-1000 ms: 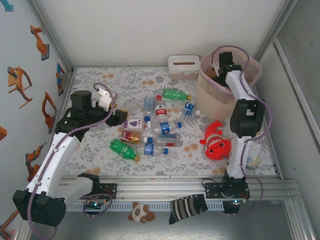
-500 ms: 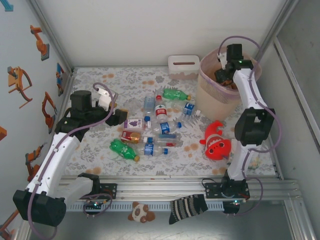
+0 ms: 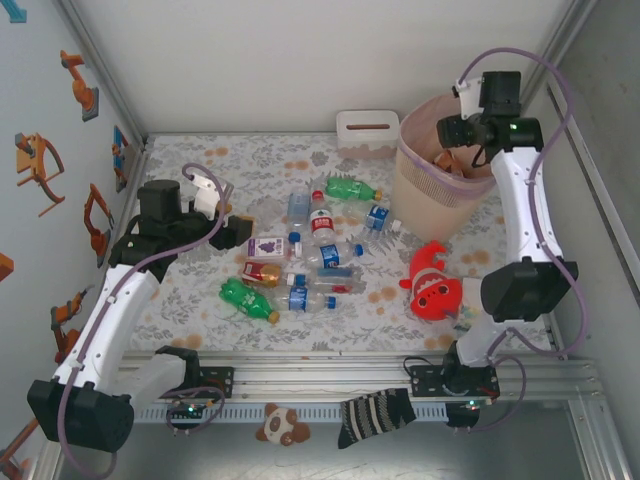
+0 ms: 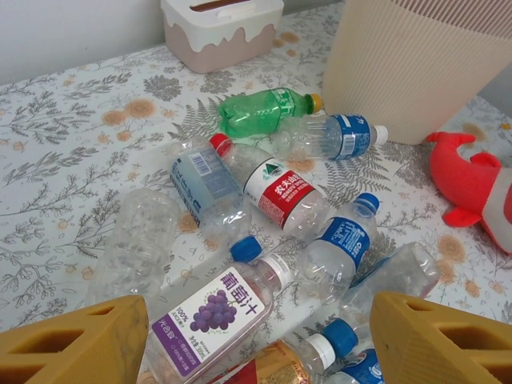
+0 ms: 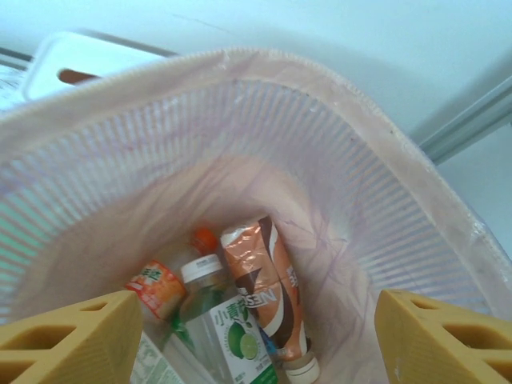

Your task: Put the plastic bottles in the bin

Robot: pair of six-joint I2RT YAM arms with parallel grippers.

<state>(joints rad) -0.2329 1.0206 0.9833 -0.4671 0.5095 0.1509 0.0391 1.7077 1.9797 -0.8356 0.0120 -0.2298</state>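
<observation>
Right gripper (image 3: 455, 131) hangs spread and empty above the bin (image 3: 425, 195); left gripper (image 3: 240, 233) is released too, well left of the bin.
From the right wrist, yellow fingers (image 5: 72, 336) stand wide apart over the bin's mouth with nothing between them. A red plush (image 3: 435, 285) lies just in front of the bin and a white box (image 3: 367, 130) sits just left of its rim. Loose bottles (image 3: 310, 255) lie in a heap left of the bin, between it and the left gripper, whose parted fingers grip nothing. Of these, a green bottle (image 4: 264, 112) and a blue-label bottle (image 4: 336, 136) lie nearest the bin's wall, and a second green bottle (image 4: 212, 320) lies farthest from it. At the bin's bottom lie a brown bottle (image 5: 264, 288), a lime-label bottle (image 5: 228, 332) and an orange-label bottle (image 5: 156, 288).
</observation>
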